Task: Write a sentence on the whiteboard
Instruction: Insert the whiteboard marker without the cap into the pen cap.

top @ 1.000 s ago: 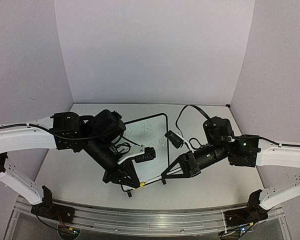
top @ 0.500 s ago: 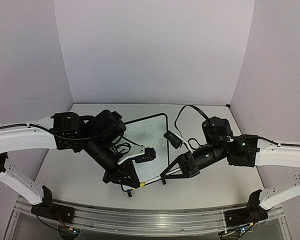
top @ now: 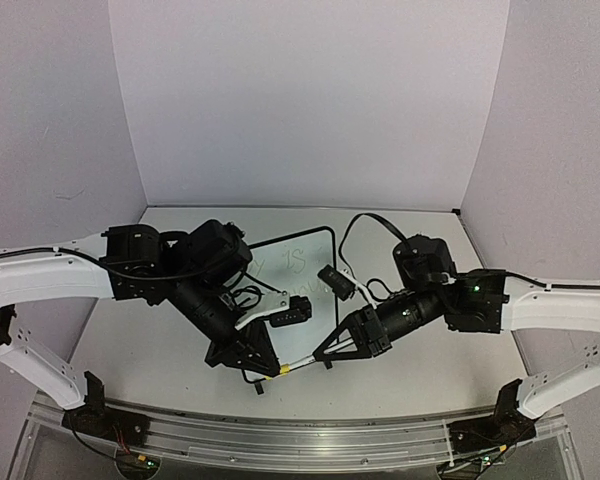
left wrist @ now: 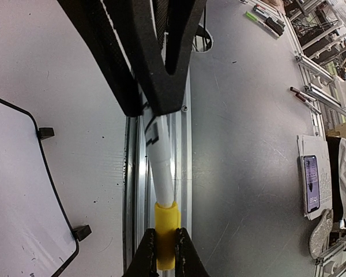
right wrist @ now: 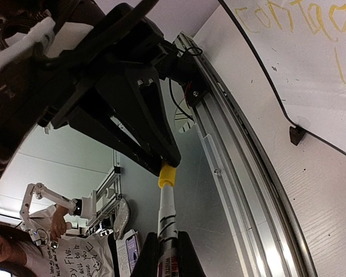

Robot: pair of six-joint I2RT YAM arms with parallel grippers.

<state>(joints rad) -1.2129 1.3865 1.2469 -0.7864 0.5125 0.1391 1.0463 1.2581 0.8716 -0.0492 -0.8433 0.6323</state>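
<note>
The whiteboard (top: 315, 290) stands mid-table, partly hidden by both arms. The sentence (top: 294, 262) shows as faint yellowish writing; in the right wrist view (right wrist: 288, 20) I read "contag" on the board (right wrist: 317, 86). My left gripper (top: 276, 368) is shut on the yellow cap (left wrist: 166, 231) of the marker. My right gripper (top: 319, 356) is shut on the marker's white body (right wrist: 169, 222). The marker (top: 298, 362) spans between the two grippers, near the table's front edge, its tip end inside the cap (right wrist: 168, 175). The board's corner and feet show in the left wrist view (left wrist: 23, 196).
An aluminium rail (top: 280, 430) runs along the table's near edge, below the marker. Grey walls enclose the table at the back and sides. Beyond the edge, the wrist views show a tabletop with a phone (left wrist: 311, 183) and loose pens (left wrist: 265, 17).
My right gripper has moved left toward the left gripper, bringing the marker body closer into the yellow cap. The left arm has stayed still.
</note>
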